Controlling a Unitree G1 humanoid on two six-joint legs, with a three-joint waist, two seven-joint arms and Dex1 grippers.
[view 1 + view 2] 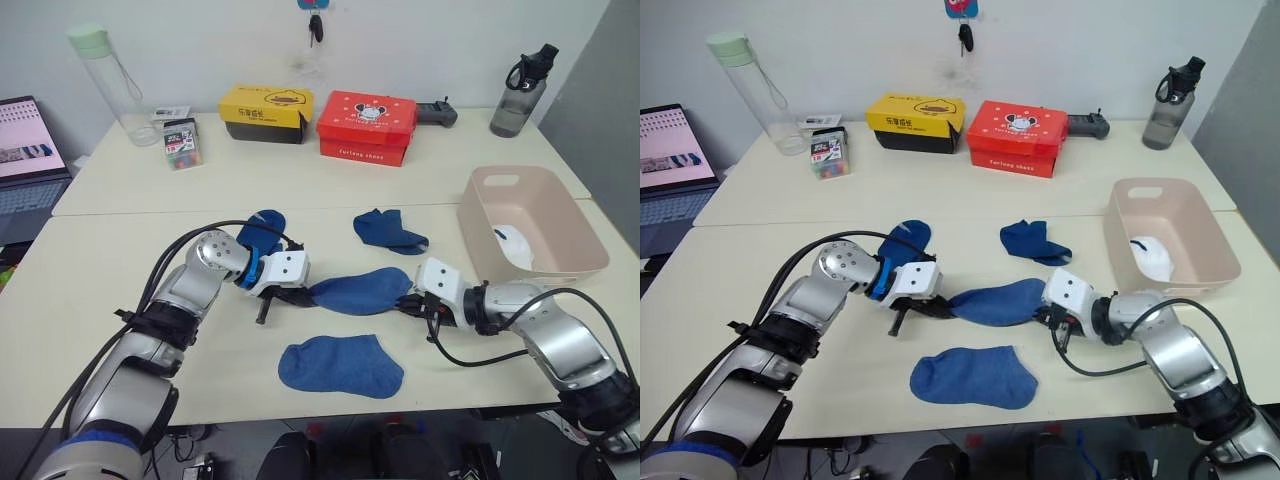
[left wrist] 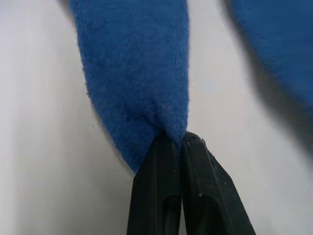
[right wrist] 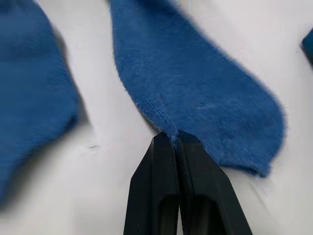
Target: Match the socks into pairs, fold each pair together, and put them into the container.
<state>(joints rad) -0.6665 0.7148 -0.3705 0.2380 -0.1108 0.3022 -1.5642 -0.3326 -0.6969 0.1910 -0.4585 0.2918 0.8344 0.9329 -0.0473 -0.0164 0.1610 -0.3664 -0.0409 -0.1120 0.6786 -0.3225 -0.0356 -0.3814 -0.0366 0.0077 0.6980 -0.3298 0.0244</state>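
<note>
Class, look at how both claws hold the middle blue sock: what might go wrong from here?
1. Each claw, left and right, pinches only a thin bit of the middle blue sock's edge, so it may slip free.
2. The near blue sock lies close by; a low move could drag it.

a pale table carries four blue socks: one near the front edge, one in the middle, two behind it. the tub stands at the right; two boxes and two bottles stand at the back.
</note>
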